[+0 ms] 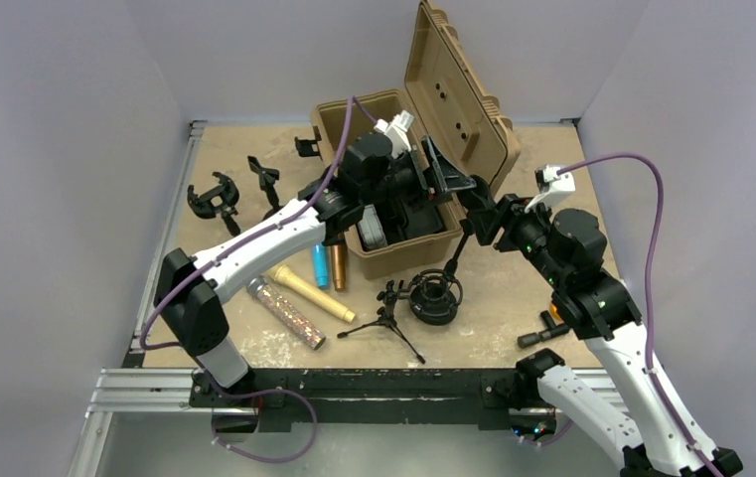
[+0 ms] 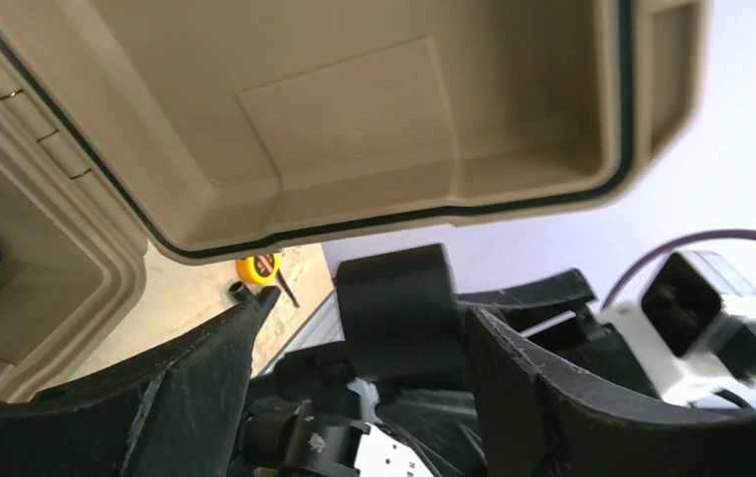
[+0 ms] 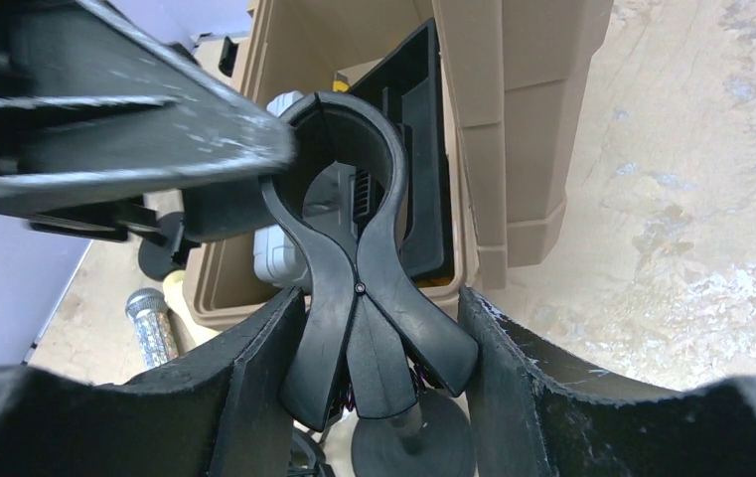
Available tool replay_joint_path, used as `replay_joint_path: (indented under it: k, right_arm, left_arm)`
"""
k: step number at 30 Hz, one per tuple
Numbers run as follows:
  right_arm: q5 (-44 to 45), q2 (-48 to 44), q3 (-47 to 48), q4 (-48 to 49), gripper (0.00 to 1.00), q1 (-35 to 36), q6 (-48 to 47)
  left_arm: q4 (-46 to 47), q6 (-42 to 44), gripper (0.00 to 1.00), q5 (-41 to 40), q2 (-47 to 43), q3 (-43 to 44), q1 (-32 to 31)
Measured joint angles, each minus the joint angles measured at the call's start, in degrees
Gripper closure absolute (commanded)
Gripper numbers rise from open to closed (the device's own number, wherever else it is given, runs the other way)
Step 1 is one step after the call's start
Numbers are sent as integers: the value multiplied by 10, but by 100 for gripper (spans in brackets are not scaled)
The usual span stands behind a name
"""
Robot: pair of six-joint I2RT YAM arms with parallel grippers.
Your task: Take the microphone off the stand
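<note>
The stand's black spring clip [image 3: 354, 288] tops a thin rod over a round base [image 1: 434, 301]. My right gripper [image 3: 381, 298] is shut on the clip's handles, one finger on each side; in the top view it [image 1: 475, 214] is at the case's right end. The clip's ring [image 3: 393, 149] looks empty. My left gripper is open and holds nothing. From the right wrist one of its fingers lies just left of the ring. My left gripper [image 1: 440, 179] is over the case.
The tan case [image 1: 398, 253] stands open, its lid [image 1: 458, 94] raised behind both grippers. Several microphones [image 1: 309, 291] lie on the table to the left. A small tripod [image 1: 388, 310] is beside the base. Spare clips [image 1: 213, 196] lie far left. A yellow tape measure [image 2: 257, 266] sits near the right arm.
</note>
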Motion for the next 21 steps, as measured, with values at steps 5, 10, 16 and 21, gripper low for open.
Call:
replay_joint_path:
  k: [5, 10, 16, 21]
  right_arm:
    - [2, 0, -6, -9, 92, -1, -1]
    - [1, -3, -6, -9, 92, 0, -4]
    - [3, -5, -6, -13, 63, 0, -8]
    - [5, -7, -6, -12, 26, 0, -7]
  left_arm:
    - [6, -15, 40, 0, 32, 6, -2]
    - [21, -21, 49, 16, 52, 24, -5]
    - [55, -38, 78, 42, 66, 26, -5]
    - [81, -29, 100, 58, 73, 27, -5]
